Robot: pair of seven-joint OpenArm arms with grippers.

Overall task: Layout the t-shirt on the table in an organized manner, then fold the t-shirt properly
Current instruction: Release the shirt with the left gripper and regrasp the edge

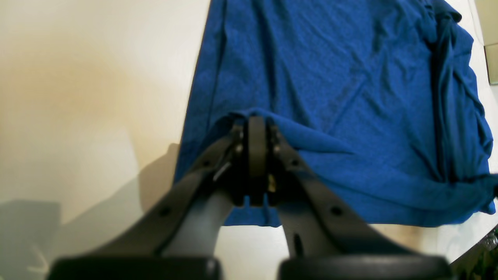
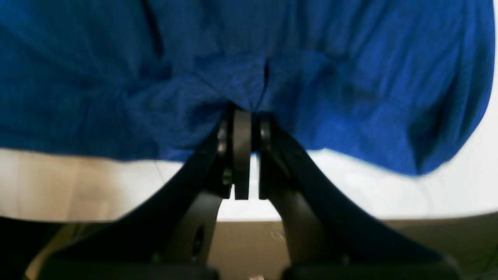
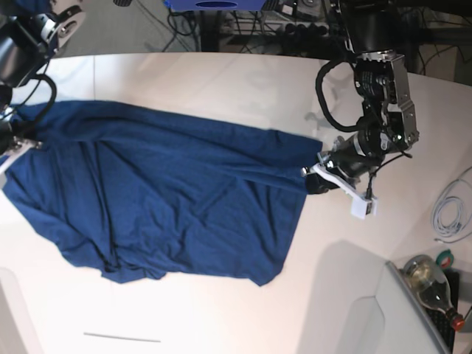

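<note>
I count one shirt [image 3: 155, 206], and it is the only cloth I see. It lies on one table [image 3: 221, 81]. I have two arms in view, so two grippers: the left gripper [image 3: 313, 177] and the right gripper [image 3: 16, 140], one at each end of the shirt. Off at the table's corner I count one bottle [image 3: 431, 284] and one white cable [image 3: 450, 210]. Near the front edge I see one thin dark line [image 3: 122, 338].
</note>
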